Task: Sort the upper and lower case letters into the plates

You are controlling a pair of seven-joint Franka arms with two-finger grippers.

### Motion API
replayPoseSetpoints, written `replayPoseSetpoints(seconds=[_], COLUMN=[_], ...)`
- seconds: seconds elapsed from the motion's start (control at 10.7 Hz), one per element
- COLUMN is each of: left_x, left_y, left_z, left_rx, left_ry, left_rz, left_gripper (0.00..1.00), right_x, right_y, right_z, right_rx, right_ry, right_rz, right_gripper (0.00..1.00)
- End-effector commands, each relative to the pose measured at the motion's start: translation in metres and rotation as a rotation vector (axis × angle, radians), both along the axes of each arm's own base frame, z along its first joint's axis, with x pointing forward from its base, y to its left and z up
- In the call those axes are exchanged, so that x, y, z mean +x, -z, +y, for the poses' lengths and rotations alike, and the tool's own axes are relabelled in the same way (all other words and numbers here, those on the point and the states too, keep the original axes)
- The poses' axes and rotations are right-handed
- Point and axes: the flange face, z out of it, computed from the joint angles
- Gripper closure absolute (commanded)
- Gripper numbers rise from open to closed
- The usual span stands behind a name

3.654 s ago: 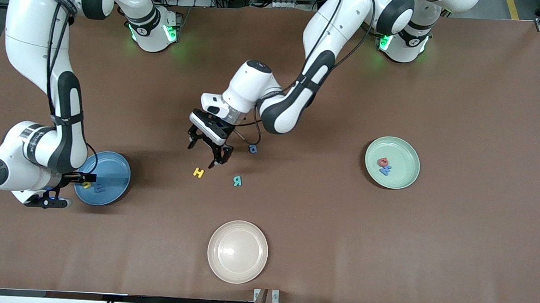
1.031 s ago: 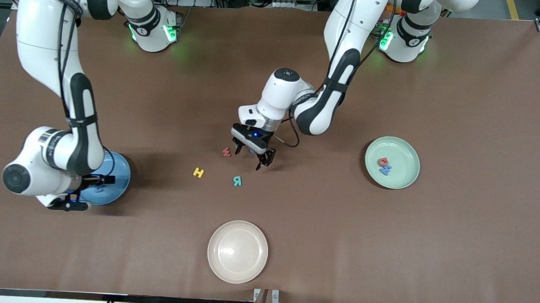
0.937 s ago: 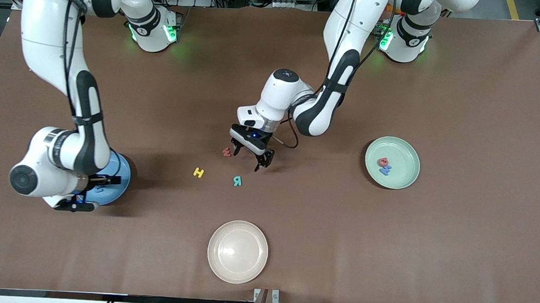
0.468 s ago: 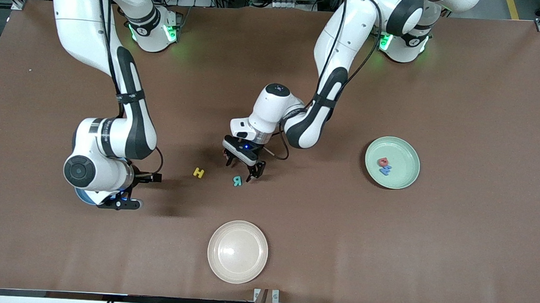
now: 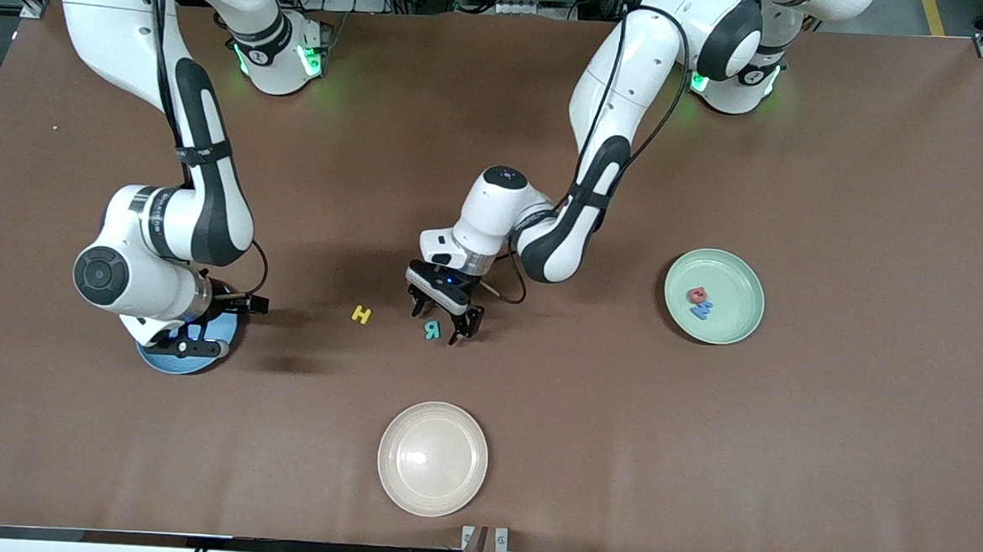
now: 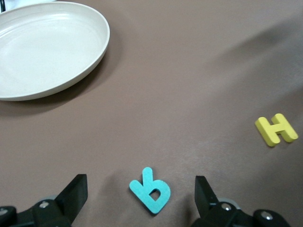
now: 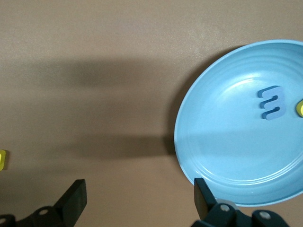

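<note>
On the wide brown desk (image 5: 827,462), sorting about half done, judging from what lies where.

Left arm reaching down to the middle of the desk; right arm bent low at its own end of the desk, seemingly waiting.

Three plates, well apart. Cream plate (image 5: 432,459) nearest to the front camera, with nothing in it and no part in the task. Green plate (image 5: 741,327) toward the left arm's end, holding a red letter (image 5: 697,295) and a blue letter (image 5: 703,309), close together. Blue plate (image 5: 169,363) toward the right arm's end, mostly hidden under the right arm in the front view; holding another blue letter (image 7: 271,102) and a yellow piece (image 7: 300,108) at the very edge of the right wrist view.

Left gripper (image 5: 438,324) low over the teal letter R (image 5: 431,330), fingers (image 6: 75,191) wide apart on both sides of it, not yet touching it as far as can be told. Right gripper (image 5: 189,344) above the rim of the blue plate, fingers (image 7: 74,195) apart too, holding nothing.

Left to sort: the teal R, the yellow letter H (image 5: 361,314), and a red and a blue letter now hidden under the left arm, lying on the bare desk, the H toward the right arm's end from the R. R and H both capital letters, so probably meant for one plate. No other letters to be seen.
</note>
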Motion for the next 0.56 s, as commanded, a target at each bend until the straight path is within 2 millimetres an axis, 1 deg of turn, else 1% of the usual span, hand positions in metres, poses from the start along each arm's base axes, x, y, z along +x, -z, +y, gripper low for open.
replayPoseSetpoints(seconds=[0.0, 0.09, 0.19, 0.28, 0.47], left_x=[0.0024, 0.0024, 0.0029, 0.0029, 0.0027], left_y=[0.0080, 0.0088, 0.0074, 0.0072, 0.0084], left_z=[-0.0027, -0.0028, -0.0034, -0.0040, -0.0037], left_rx=[-0.010, -0.008, -0.011, -0.012, -0.010], left_ry=[-0.006, -0.006, -0.007, -0.005, -0.005], left_rz=[-0.007, -0.007, -0.008, -0.010, -0.009], left_gripper=[0.16, 0.17, 0.22, 0.31, 0.32], right_x=[-0.0084, -0.0091, -0.0094, -0.0102, -0.0109], right_y=[-0.0012, 0.0014, 0.0025, 0.0058, 0.0071], right_z=[-0.0005, -0.0018, -0.0037, -0.0040, -0.0031], right_rx=[0.019, 0.018, 0.018, 0.016, 0.014], right_ry=[-0.001, 0.001, 0.006, 0.006, 0.014], right_rz=[-0.002, 0.002, 0.007, 0.013, 0.019], right_gripper=[0.00, 0.00, 0.00, 0.00, 0.00])
